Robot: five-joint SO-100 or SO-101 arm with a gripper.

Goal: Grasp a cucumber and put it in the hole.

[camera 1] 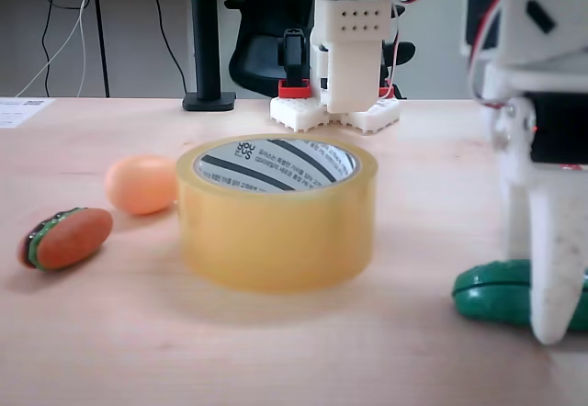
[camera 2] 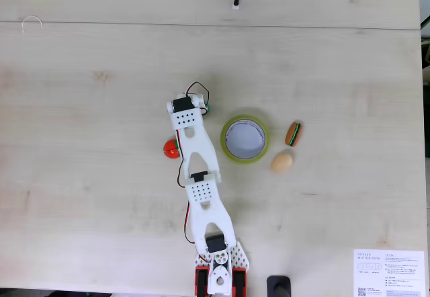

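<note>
The dark-green cucumber (camera 1: 491,293) lies on the table at the right of a fixed view. My gripper (camera 1: 542,287) comes down over it: one white finger (camera 1: 558,268) stands in front of it and another white part rises behind. Whether the jaws press on it I cannot tell. From above, a bit of green cucumber (camera 2: 204,109) peeks out beside the gripper head (camera 2: 191,109), left of the tape roll (camera 2: 229,150). The yellowish tape roll (camera 1: 276,236) stands in mid-table, its hole (camera 1: 276,165) facing up, and the hole (camera 2: 245,138) holds nothing.
An orange egg-shaped toy (camera 1: 140,184) and an orange-brown toy with green trim (camera 1: 66,238) lie left of the roll. Seen from above, a red round toy (camera 2: 170,148) sits beside the arm. The arm's base (camera 1: 335,112) and a black stand foot (camera 1: 208,101) are at the back.
</note>
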